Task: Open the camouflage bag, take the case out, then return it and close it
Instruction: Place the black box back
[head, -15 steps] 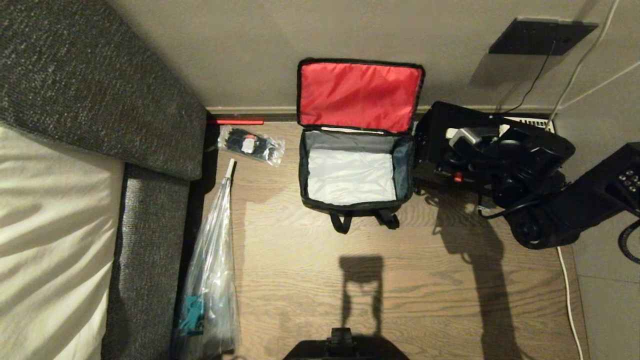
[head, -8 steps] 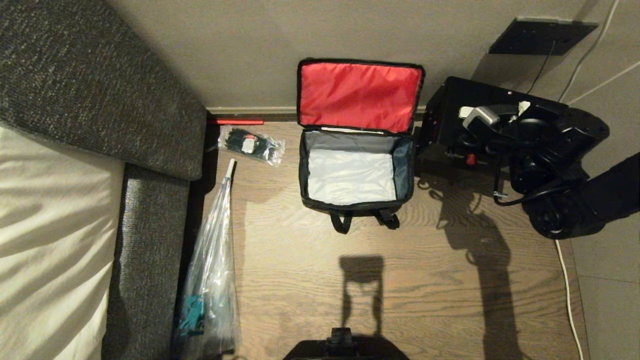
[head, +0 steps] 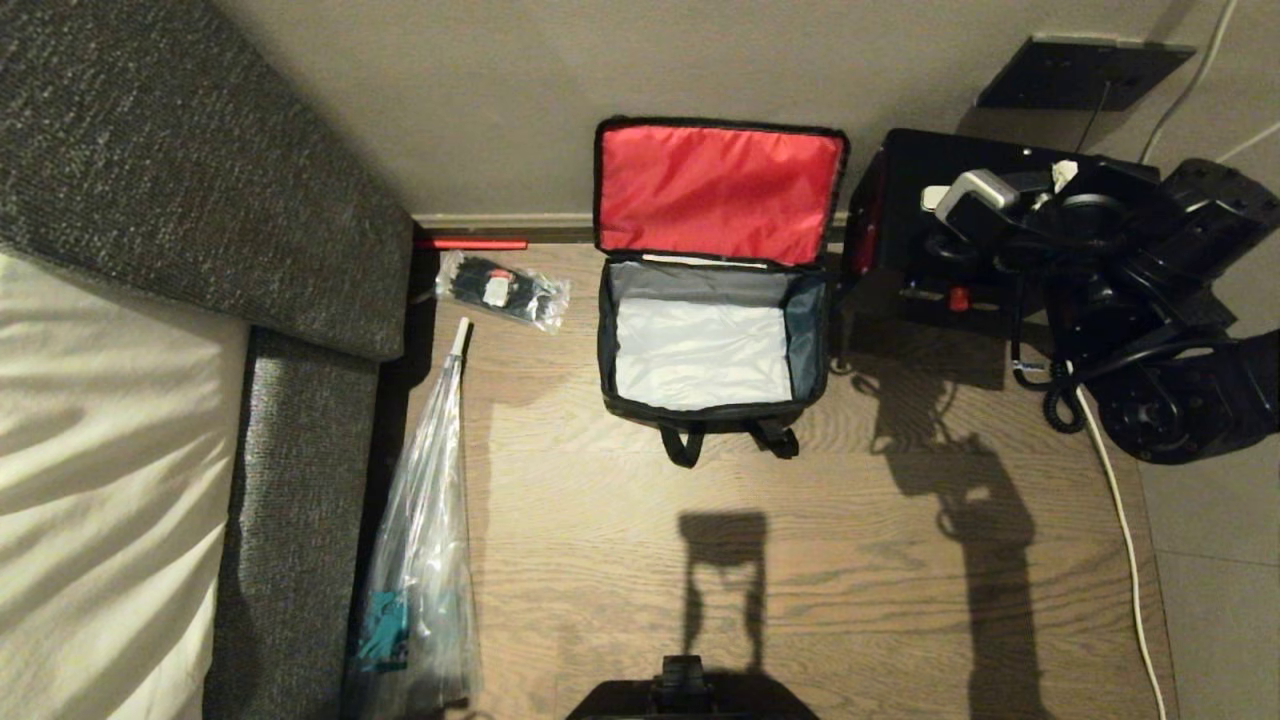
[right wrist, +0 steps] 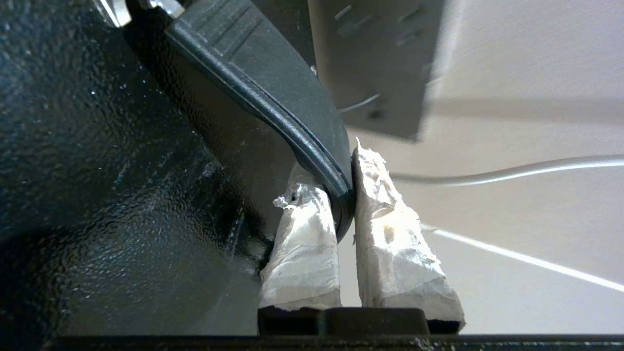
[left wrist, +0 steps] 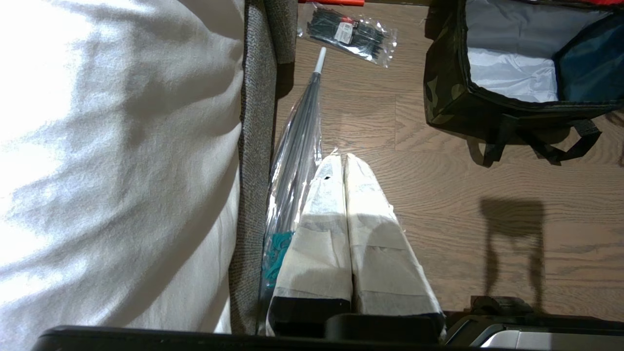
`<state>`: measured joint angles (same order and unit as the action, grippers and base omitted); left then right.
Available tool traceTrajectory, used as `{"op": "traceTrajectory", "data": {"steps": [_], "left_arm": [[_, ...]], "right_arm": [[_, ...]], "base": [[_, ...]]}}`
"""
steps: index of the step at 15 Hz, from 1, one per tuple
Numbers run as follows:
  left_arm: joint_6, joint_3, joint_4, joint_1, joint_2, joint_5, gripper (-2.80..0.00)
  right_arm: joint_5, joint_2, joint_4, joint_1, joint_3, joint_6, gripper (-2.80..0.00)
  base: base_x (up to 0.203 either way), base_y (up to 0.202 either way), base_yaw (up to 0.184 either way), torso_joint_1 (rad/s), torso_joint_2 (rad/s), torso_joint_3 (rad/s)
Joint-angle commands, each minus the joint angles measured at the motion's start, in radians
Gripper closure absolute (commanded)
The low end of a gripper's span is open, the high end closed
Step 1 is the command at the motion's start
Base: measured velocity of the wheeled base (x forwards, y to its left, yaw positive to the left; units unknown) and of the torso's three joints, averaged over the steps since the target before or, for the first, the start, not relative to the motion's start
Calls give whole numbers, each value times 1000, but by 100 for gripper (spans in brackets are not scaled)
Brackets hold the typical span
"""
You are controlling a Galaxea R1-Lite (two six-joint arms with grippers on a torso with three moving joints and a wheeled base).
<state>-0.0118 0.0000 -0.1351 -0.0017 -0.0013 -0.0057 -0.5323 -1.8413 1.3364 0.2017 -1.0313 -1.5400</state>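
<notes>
One hand does the work: the right hand (right wrist: 343, 195) is clamped on the handle strip (right wrist: 273, 97) of the case (head: 930, 240), holding the flat black slab in the air to the right of the camouflage bag (head: 712, 345), close against the wall. Gripping by the handle lets the case hang clear of the bag's mouth, a hold that suits lowering it back in, likely the next step. The bag stands on the wooden floor (head: 850, 560) with its red-lined lid (head: 718, 190) propped open against the wall, its grey-silver interior showing nothing inside. The left hand (left wrist: 346, 170) hangs parked with fingers pressed together and holding nothing, beside the sofa (head: 200, 200). A folded clear umbrella and a clear plastic bag (head: 420, 560) lie between sofa and bag; a white cable (head: 1125, 540) trails along the floor on the right.
</notes>
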Motion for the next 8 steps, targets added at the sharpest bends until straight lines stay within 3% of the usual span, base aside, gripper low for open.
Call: {"op": "traceTrajectory", "data": {"steps": [1, 8], "left_arm": [[0, 40, -1, 0, 1, 1, 0], [0, 40, -1, 0, 1, 0, 0]], "right_arm": [[-3, 43, 4, 38, 4, -13, 0], [-15, 68, -15, 151, -6, -54, 0]], "base": [[0, 0, 0, 0, 0, 0], [0, 0, 0, 0, 0, 0]]}}
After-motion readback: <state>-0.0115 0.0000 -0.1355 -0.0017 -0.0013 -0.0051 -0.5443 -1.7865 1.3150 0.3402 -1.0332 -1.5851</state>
